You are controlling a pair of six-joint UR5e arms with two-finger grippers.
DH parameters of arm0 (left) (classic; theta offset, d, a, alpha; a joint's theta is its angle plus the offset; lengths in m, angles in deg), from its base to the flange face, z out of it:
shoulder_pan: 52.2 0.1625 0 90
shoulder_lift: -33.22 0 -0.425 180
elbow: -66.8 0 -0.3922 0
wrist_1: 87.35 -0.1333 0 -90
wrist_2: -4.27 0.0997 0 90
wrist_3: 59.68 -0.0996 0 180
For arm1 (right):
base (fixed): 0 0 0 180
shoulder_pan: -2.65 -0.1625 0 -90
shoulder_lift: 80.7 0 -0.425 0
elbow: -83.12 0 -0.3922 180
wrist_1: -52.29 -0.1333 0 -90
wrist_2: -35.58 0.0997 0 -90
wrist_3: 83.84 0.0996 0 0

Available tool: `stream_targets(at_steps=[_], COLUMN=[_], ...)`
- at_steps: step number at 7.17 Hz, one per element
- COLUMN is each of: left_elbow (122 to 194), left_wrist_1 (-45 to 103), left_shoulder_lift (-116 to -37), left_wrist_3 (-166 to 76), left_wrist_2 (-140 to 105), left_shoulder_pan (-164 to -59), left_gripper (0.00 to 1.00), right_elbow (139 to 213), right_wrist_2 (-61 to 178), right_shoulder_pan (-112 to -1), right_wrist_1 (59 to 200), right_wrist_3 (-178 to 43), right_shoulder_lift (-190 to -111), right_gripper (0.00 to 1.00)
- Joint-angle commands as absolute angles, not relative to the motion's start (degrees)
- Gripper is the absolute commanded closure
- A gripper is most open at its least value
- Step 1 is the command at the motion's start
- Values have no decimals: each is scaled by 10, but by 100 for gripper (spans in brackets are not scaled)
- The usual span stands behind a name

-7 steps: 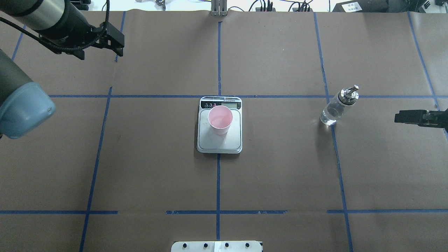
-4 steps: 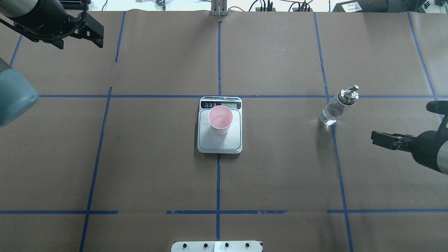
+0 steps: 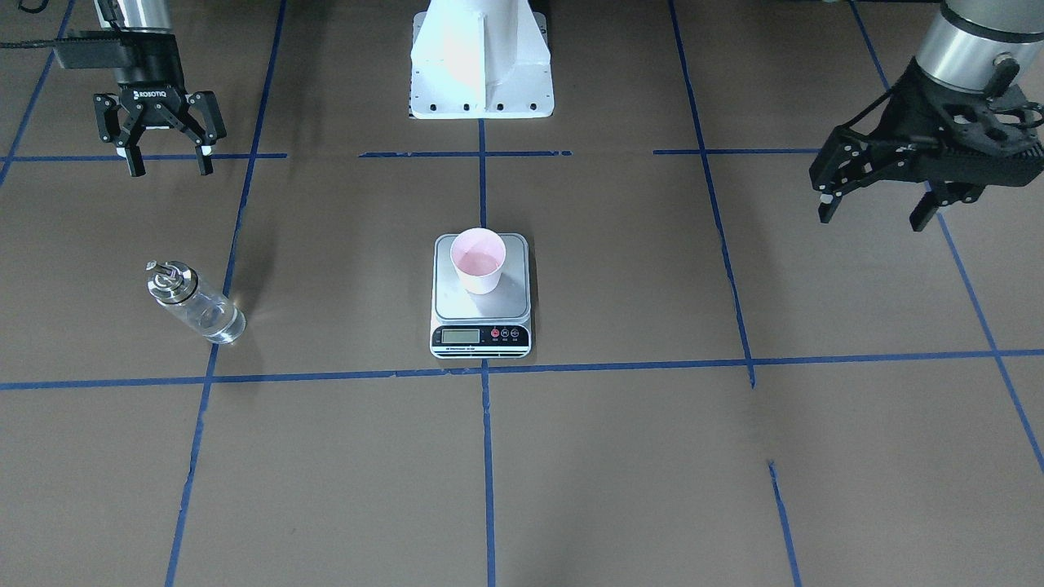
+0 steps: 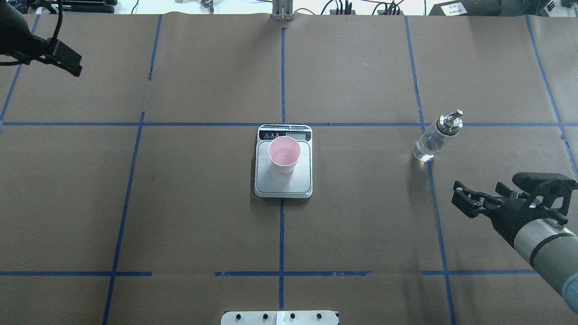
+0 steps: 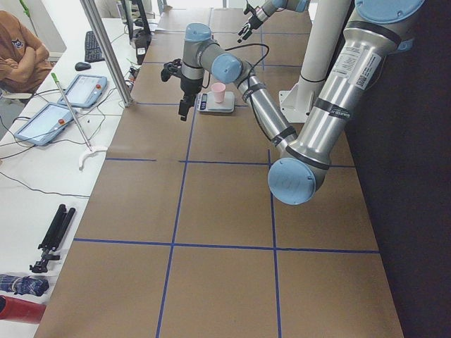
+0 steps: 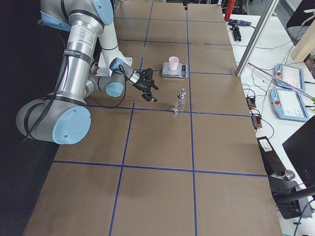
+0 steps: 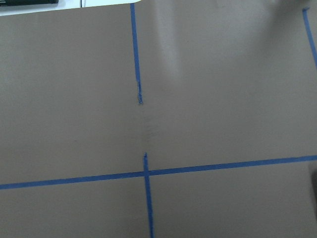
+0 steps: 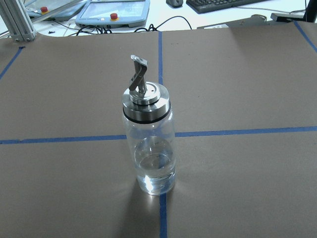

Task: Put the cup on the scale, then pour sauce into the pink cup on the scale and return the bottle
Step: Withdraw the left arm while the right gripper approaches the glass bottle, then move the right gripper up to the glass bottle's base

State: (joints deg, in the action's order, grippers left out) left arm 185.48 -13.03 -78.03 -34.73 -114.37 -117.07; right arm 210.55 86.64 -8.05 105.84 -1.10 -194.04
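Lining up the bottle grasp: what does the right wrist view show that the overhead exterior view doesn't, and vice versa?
Right wrist view only: the bottle close up, with its bent metal spout, the clear liquid low in the glass, and tablets in the background. Overhead only: the pink cup upright on the scale, and the right gripper open, apart from the bottle. Both: the bottle upright on a blue tape line.

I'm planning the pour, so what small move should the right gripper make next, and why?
Probably ease the right gripper forward toward the bottle: the cup already sits on the scale, the bottle stands upright and untouched, and the jaws are open, facing it.
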Motion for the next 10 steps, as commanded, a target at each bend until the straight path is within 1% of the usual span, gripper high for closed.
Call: stream_targets(at_steps=[1,2,3,4,5,7,9,10], left_elbow=[1841,1785,1722,1697,1670,1635,1619,1598], left_wrist_1=[-78,-40,2,40,75,153,158,164], left_shoulder_lift=[-693,-685,-684,-676,-674,-639,-639,-642], left_wrist_3=[-557,-582,-585,-586,-601,-681,-680,-685], left_wrist_2=[-1153,-1191,-1195,-1196,-1193,-1191,-1190,-1191], left_shoulder_pan=[-1262,-1304,-1347,-1359,-1360,-1363,-1367,-1367], left_gripper=[0,0,0,0,0,0,0,0], right_elbow=[2015,1991,1983,1973,1954,1940,1935,1932], right_wrist_2=[781,773,766,750,732,726,719,719], right_shoulder_pan=[-54,-53,-53,-52,-51,-52,-51,-55], right_wrist_1=[956,914,902,902,902,901,901,899], right_wrist_3=[-17,-37,-58,-61,-66,-106,-122,-145], right_shoulder_lift=[-1939,-1936,-1934,-1928,-1893,-1865,-1859,-1849], right_gripper=[0,0,0,0,0,0,0,0])
